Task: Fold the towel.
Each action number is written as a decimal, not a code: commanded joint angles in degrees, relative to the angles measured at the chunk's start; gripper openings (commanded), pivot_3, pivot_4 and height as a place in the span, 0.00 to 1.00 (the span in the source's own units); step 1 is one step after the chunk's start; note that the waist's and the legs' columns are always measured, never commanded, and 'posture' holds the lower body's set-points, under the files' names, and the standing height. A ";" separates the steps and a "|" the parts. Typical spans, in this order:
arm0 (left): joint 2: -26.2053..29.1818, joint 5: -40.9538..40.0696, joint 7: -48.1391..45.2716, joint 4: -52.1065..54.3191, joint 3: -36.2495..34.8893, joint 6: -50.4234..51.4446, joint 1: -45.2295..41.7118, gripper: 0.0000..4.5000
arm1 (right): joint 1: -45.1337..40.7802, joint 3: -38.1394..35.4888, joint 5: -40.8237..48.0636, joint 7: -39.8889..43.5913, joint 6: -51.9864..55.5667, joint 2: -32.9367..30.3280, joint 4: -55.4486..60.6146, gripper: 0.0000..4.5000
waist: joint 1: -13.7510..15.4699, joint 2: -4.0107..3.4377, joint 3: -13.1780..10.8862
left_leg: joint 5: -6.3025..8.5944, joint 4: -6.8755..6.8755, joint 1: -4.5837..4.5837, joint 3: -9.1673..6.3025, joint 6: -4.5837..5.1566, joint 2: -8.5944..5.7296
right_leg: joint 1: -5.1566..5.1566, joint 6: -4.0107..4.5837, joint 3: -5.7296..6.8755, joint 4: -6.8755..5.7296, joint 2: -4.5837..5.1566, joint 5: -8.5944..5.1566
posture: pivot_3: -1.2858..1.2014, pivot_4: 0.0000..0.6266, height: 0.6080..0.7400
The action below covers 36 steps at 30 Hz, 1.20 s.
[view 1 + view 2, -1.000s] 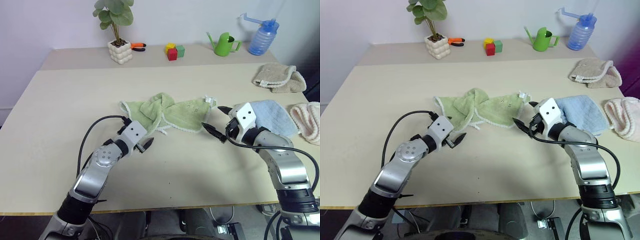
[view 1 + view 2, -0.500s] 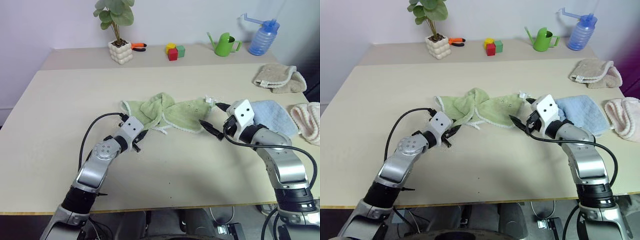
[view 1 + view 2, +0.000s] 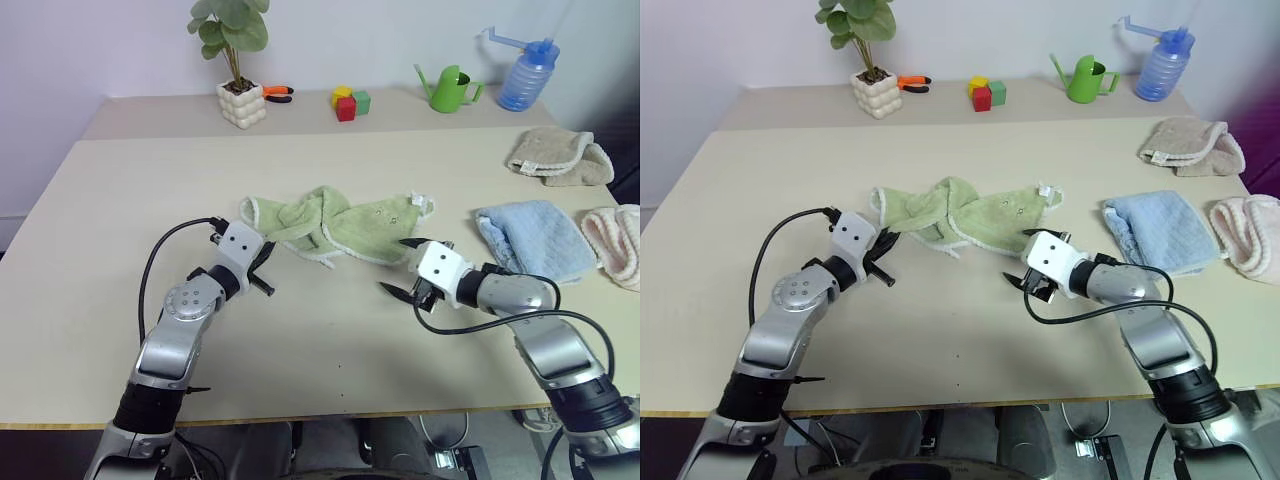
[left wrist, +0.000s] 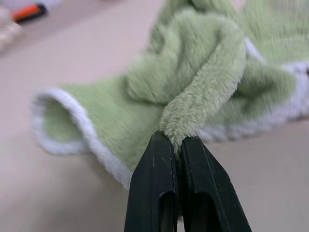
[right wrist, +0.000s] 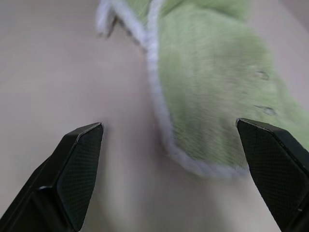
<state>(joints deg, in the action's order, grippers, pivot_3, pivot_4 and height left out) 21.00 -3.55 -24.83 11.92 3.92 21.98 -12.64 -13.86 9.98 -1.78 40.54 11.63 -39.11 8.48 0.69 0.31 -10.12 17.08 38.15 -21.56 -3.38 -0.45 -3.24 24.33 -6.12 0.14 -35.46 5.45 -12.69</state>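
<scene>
Jaws pinched on towel

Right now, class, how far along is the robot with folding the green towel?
Done: the left gripper is shut on a fold of the green towel. In hand: the right gripper hangs open just short of the towel's near white edging, gripping nothing. Left: all the folding; the towel lies bunched on the table, no fold made yet.
</scene>
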 commanded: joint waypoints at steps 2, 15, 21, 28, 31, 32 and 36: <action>0.81 -0.43 -0.09 2.28 -1.32 -0.06 0.66 0.01 | -2.74 1.26 -5.47 -2.75 -4.03 0.02 -4.24 1.00 | 0.02 0.01 0.00 | 0.00 0.00 0.00 -0.01 0.00 -0.01 | 0.00 0.00 0.00 0.00 0.00 0.00 | 0.52 0.24 0.93; 1.26 0.12 0.25 3.99 -0.90 0.34 2.78 0.00 | -6.17 1.29 -12.78 -7.01 -12.37 -0.93 -12.21 0.50 | 0.00 0.06 0.04 | -0.01 0.01 0.06 -0.02 -0.02 -0.02 | -0.09 0.00 0.00 0.01 0.00 0.00 | 0.52 0.24 0.93; 1.65 0.41 0.07 4.02 -0.98 0.26 3.00 0.00 | -6.22 0.01 -12.00 -6.48 -12.74 -1.09 -11.53 0.01 | -0.06 0.06 0.04 | -0.01 0.00 0.06 -0.02 -0.01 -0.01 | -0.08 0.01 0.00 0.01 -0.01 0.00 | 0.52 0.24 0.93; 1.80 0.53 1.48 3.84 -2.86 -0.94 2.64 0.00 | -6.88 -2.20 -11.77 -6.48 -12.62 -1.63 -10.56 0.01 | -0.05 0.06 0.04 | -0.01 0.00 0.05 -0.01 -0.01 -0.01 | -0.07 0.01 0.00 0.01 -0.01 0.00 | 0.52 0.24 0.93; 0.33 1.00 5.06 2.44 -5.14 -3.79 0.27 0.00 | -8.02 -3.80 -11.74 -6.88 -12.70 -2.09 -9.80 0.01 | -0.04 0.06 0.04 | -0.01 0.00 0.05 -0.02 -0.01 -0.01 | -0.07 0.00 0.00 0.01 -0.01 0.00 | 0.52 0.24 0.93; -0.30 0.95 6.42 1.83 -6.10 -4.52 -0.89 0.00 | -8.67 -4.44 -11.68 -6.99 -12.70 -2.22 -9.72 0.01 | 0.02 0.06 0.03 | -0.01 0.00 0.05 -0.02 -0.01 -0.01 | -0.07 0.01 0.00 0.01 -0.01 0.00 | 0.52 0.24 0.93; -1.93 -0.05 9.91 -0.06 -9.31 -5.88 -4.52 0.00 | -10.52 -7.33 -9.07 -6.28 -11.03 -2.02 -8.88 0.01 | 0.01 0.07 0.03 | -0.02 0.01 0.04 -0.02 -0.04 -0.01 | -0.06 0.00 0.00 0.01 -0.01 0.00 | 0.52 0.24 0.93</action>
<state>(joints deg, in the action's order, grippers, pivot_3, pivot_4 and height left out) 19.30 -3.08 -16.10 11.40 -3.44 17.21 -16.67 -23.51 5.16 -12.71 34.17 0.25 -40.57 -3.17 0.69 0.38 -10.09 17.03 38.15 -21.51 -3.40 -0.54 -3.25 24.26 -6.12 0.14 -35.45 5.44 -12.68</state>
